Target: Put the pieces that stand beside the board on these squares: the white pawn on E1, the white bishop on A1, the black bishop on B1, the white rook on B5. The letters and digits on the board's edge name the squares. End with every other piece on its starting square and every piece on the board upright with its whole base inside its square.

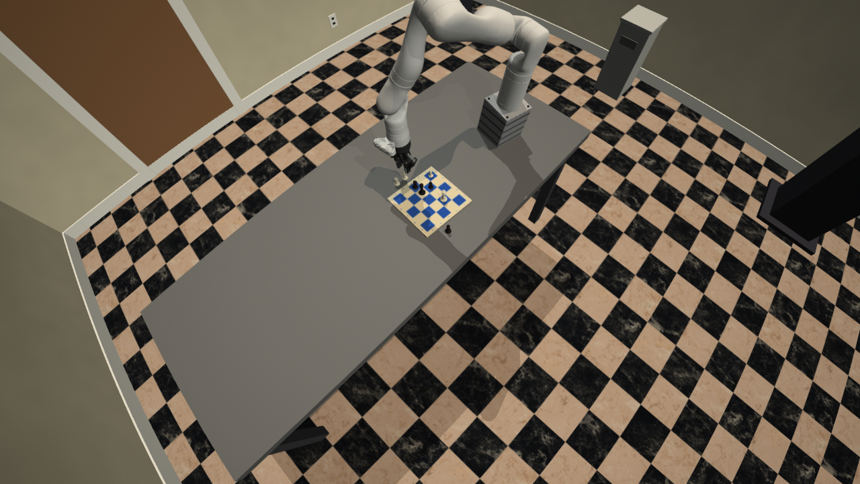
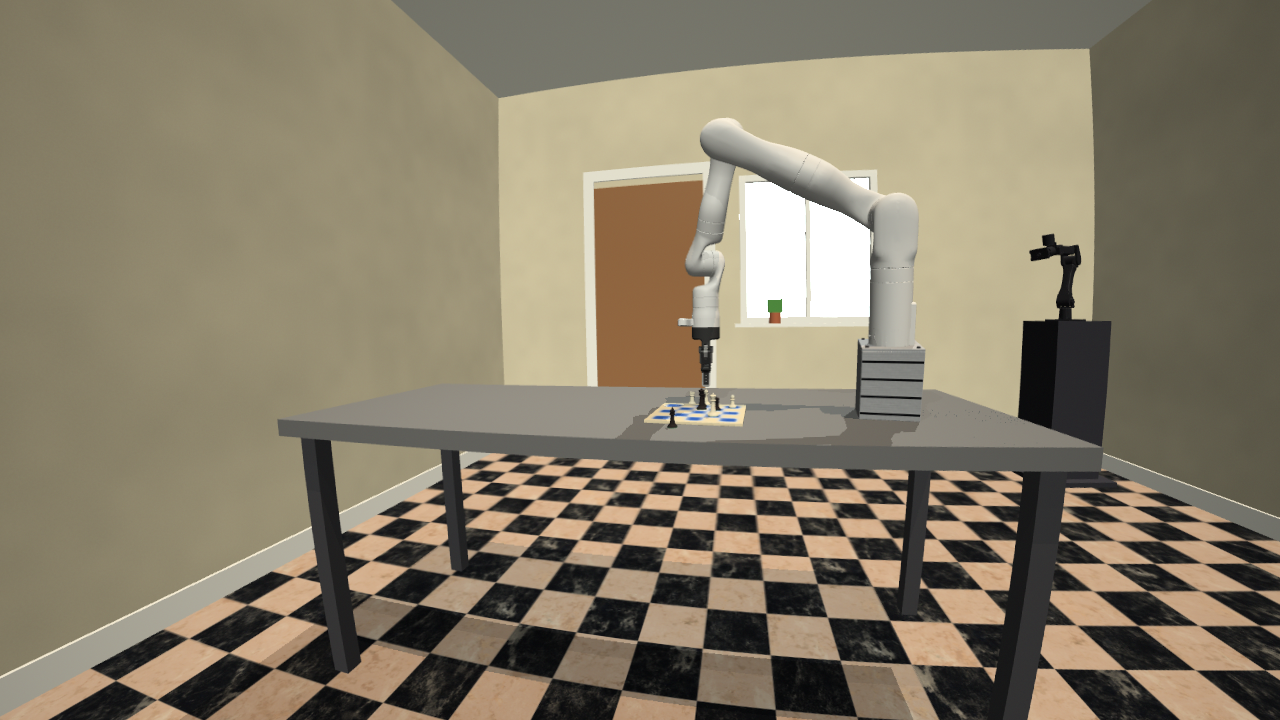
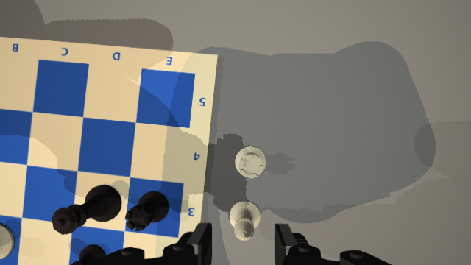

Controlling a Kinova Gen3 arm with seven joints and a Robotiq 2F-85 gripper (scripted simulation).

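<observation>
The white bishop [image 1: 404,176] [image 2: 706,390] [image 3: 244,221] is left standing upright on the desk [image 1: 288,288] [image 2: 537,407] [image 3: 349,22], off the E edge of the board [image 1: 427,212] [image 2: 664,420] [image 3: 110,88], and is apparently being lined up for pickup, A1 being its goal. The hand [image 1: 409,169] [image 2: 705,382] [image 3: 243,241] is pointed down just above it, fingers partly open, nothing gripped. A moderate gap is probably chosen so 1 finger can be fitted between bishop and board edge, with the black piece [image 1: 414,185] [image 3: 149,211] on E3 left untouched. The white rook [image 1: 396,181] [image 2: 691,397] [image 3: 250,162] is seen upright beside the bishop, also off the board, B5 not yet filled. The black bishop [image 1: 447,229] [image 2: 672,418] is parked off the A side, B1 pending. The white pawn [image 1: 431,174] [image 2: 732,402] appears seated on E1, so 1 of 4 placements is judged done. A straight descent is needed next, centred on the bishop, then closing; if off-centre, the bishop could be tipped or the rook nudged.
</observation>
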